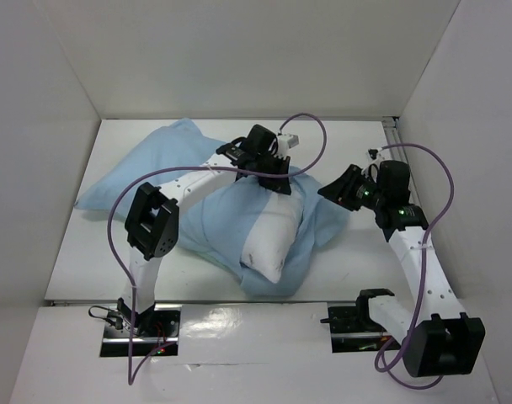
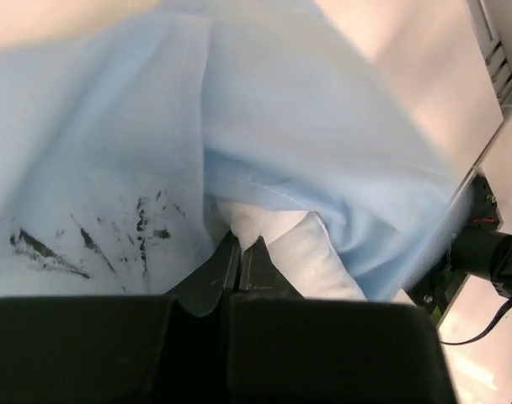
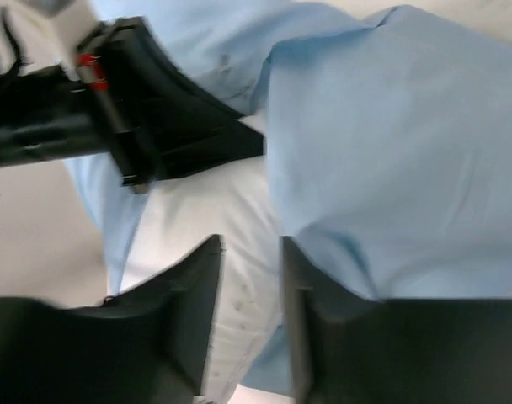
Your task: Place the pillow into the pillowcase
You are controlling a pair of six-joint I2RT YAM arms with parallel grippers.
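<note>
**Item: two-arm station, pillow partly cased, mid-table**

**Left arm.** Rises from its base at the near edge, bends at the elbow, and reaches forward and to the right across the table. The left gripper [image 1: 273, 177] sits on top of the bundle, at its far end. Its fingers are pressed together, pinching a fold of the pillowcase [image 1: 146, 181].

**Right arm.** Stands up from its base and leans inward, with the wrist turned to the left. The right gripper [image 1: 330, 189] is just beside the right edge of the cloth. Its jaws stand apart with nothing between them.

**Task items.** The pillow [image 1: 269, 240] lies mid-table. Its near end is bare and white, and the rest lies under the blue cloth. The pillowcase drapes over the far part of the pillow and trails off to the far left of the table [image 1: 79, 269].

**Overhead view only.** Both arms are shown whole, along with the full spread of the cloth and the purple cables [image 1: 302, 118] looping above each arm.

**Left wrist view only.** The closed fingertips [image 2: 231, 261] show at the cloth's hemmed edge, with cloth tented up around them. A white corner of pillow peeks out beneath the hem. Dark smudges [image 2: 113, 231] mark the fabric on the left side.

**Right wrist view only.** A gap shows between the two dark fingers [image 3: 197, 295], and white pillow is visible beyond it. The left gripper's black body bears down on the bundle at the upper left. The picture is somewhat blurred.
</note>
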